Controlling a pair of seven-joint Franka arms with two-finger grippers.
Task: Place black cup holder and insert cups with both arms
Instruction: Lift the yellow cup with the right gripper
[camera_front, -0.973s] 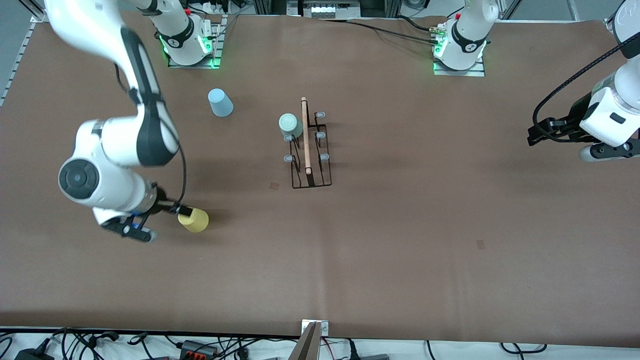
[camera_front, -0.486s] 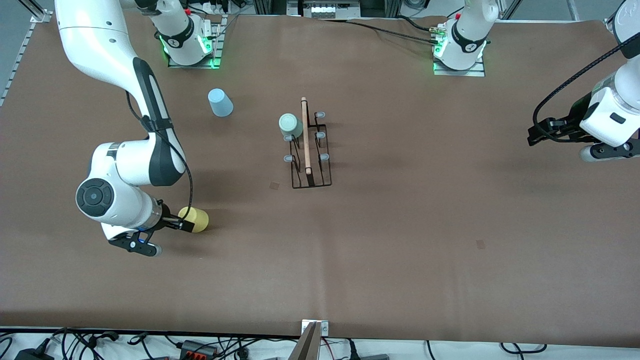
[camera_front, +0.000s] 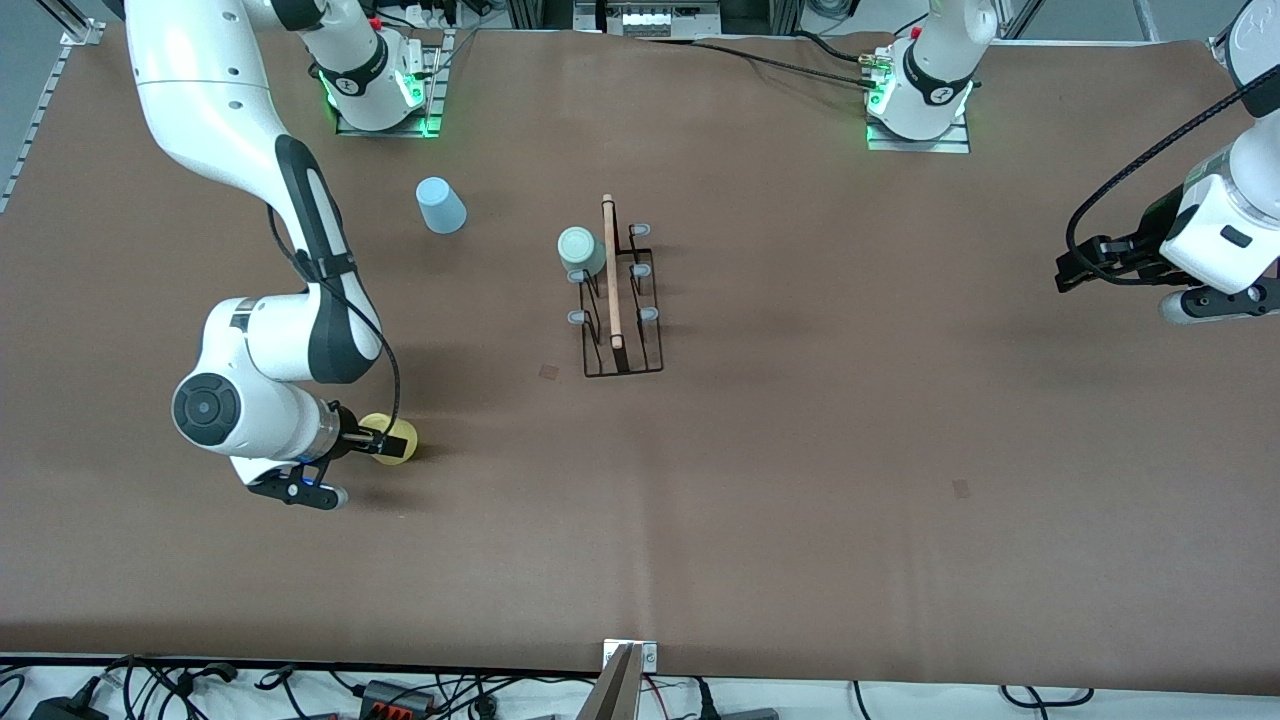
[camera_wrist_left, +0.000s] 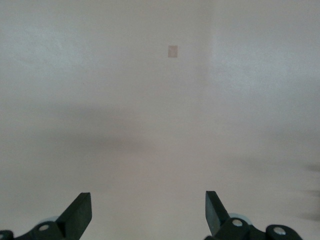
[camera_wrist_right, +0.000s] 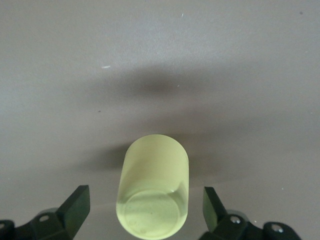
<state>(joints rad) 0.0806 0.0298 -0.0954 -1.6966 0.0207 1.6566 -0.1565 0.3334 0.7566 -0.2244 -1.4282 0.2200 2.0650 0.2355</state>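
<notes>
The black cup holder (camera_front: 622, 300) stands mid-table, its wooden handle (camera_front: 611, 275) on top. A mint green cup (camera_front: 580, 250) sits upside down on one of its pegs. A light blue cup (camera_front: 440, 205) stands upside down on the table toward the right arm's base. The yellow cup (camera_front: 398, 440) stands upside down, nearer the front camera than the holder and toward the right arm's end. My right gripper (camera_front: 385, 438) is low at it and open, one finger on each side of the yellow cup (camera_wrist_right: 152, 192) without touching it. My left gripper (camera_front: 1068, 272) waits open and empty over the left arm's end.
A small brown square mark (camera_front: 549, 371) lies on the brown table cover beside the holder, and another mark (camera_front: 961, 488) lies toward the left arm's end. Cables and power strips (camera_front: 380, 692) run along the table's front edge.
The right arm has swung toward the table's middle. Its open gripper has come down over the yellow cup, so the fingers now straddle it. The left arm has not moved.
</notes>
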